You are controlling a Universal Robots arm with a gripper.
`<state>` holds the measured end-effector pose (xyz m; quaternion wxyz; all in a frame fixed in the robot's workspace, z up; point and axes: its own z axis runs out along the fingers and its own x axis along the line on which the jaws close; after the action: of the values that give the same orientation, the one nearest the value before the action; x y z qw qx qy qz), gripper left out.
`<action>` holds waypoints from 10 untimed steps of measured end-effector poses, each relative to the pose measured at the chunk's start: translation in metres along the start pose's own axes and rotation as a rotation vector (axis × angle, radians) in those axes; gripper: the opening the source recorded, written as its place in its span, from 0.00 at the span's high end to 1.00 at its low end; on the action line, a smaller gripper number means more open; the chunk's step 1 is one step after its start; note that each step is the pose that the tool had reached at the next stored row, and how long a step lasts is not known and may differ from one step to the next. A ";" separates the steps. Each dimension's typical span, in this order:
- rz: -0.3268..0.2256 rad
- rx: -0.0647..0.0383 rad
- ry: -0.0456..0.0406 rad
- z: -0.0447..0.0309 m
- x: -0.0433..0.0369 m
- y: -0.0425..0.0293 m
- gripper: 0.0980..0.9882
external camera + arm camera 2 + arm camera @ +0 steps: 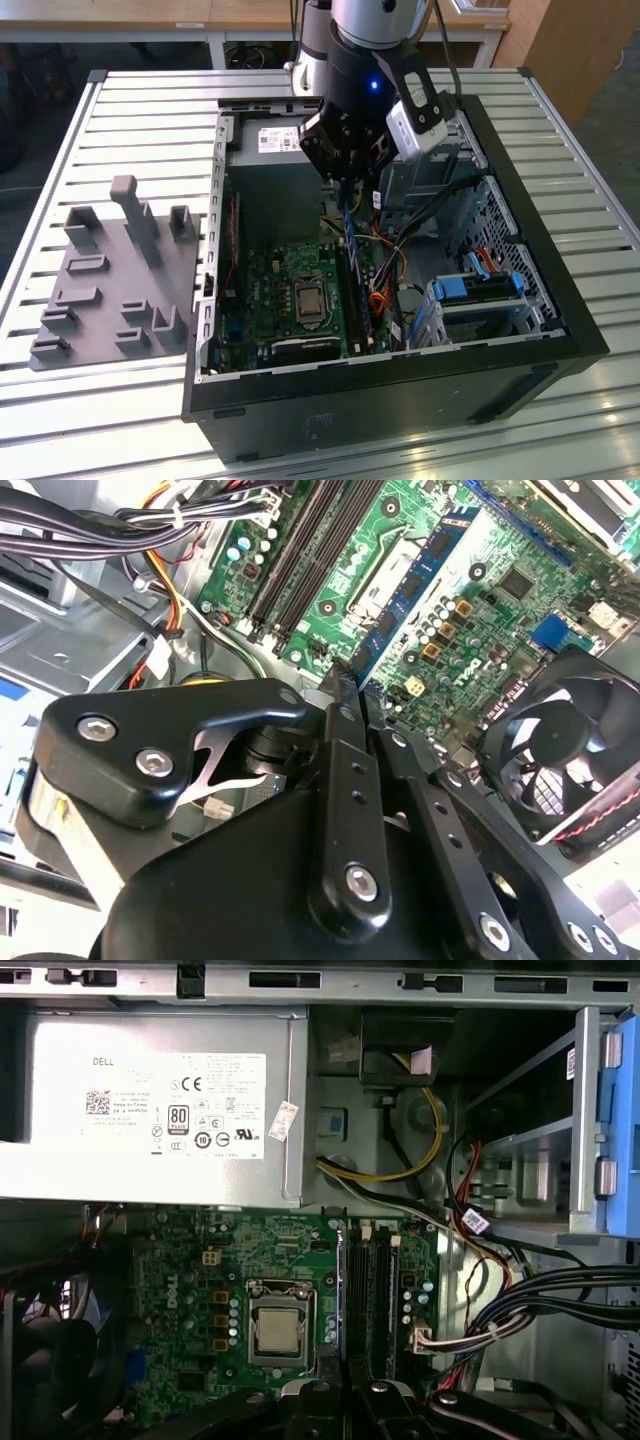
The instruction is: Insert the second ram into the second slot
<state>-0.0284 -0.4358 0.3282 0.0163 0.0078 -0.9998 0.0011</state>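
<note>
Slatted table [150, 110] carries the open computer case [400, 400], laid on its side near the table's middle so the board faces up and the arm can reach in from above. A grey fixture tray [110, 300] lies beside the case, toward the table's edge on the exterior view's left.

Inside the case: power supply [150, 1110] along the far wall, motherboard [260, 290] flat on the case floor, cable bundle [560, 1300] toward the drive-bay side. The memory slots [372, 1280] run as dark parallel channels just beside the processor socket [275, 1325].

The second ram [352, 245] is not seated. It hangs from the gripper [355, 690] over the slots, long axis steeply tilted, free end reaching down toward the board. Judged reason for the end grip: it leaves the stick's length clear to line up with a channel.

Fingers [340, 780] are pressed together, pinching the stick's near end – no gap seen between pad and stick.

Arm pose: wrist above the case's far half, tool pointed down into the opening – stick roughly parallel to the slot run. Whether its lower end touches the board, I cannot tell.
</note>
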 end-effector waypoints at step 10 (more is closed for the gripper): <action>0.000 0.001 -0.0020 0.0079 -0.0002 -0.0001 0.96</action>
<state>-0.0284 -0.4359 0.3204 0.0153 0.0077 -0.9999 0.0016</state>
